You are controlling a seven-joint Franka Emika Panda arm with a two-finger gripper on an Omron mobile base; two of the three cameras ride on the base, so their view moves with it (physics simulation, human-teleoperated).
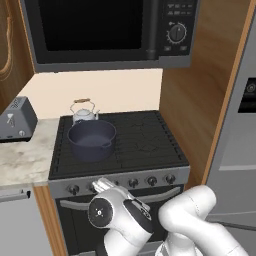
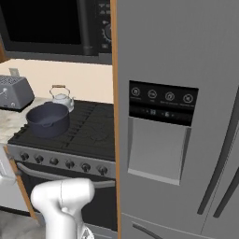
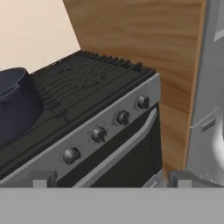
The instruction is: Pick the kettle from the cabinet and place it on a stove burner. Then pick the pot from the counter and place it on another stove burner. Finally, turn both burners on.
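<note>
The silver kettle [image 1: 84, 114] [image 2: 62, 98] stands on the back-left stove burner. Right in front of it, the dark navy pot [image 1: 92, 139] [image 2: 48, 120] [image 3: 15, 103] sits on the front-left burner. Bare black grates [image 1: 142, 137] [image 2: 95, 127] [image 3: 87, 81] cover the right half of the stove. My gripper [image 3: 113, 179] is open and holds nothing. It hangs low in front of the range, apart from it and facing the row of knobs [image 3: 99, 134] [image 1: 151, 181] [image 2: 70, 164]. The counter [image 1: 22, 160] lies left of the stove, with cabinet wood [image 1: 9, 50] above it.
A grey toaster [image 1: 17, 120] [image 2: 14, 92] stands on the counter. The black microwave [image 1: 110, 30] hangs over the stove. A wood side panel [image 1: 187, 95] and the steel fridge [image 2: 177, 116] close off the right. The oven door handle [image 3: 118, 153] runs below the knobs.
</note>
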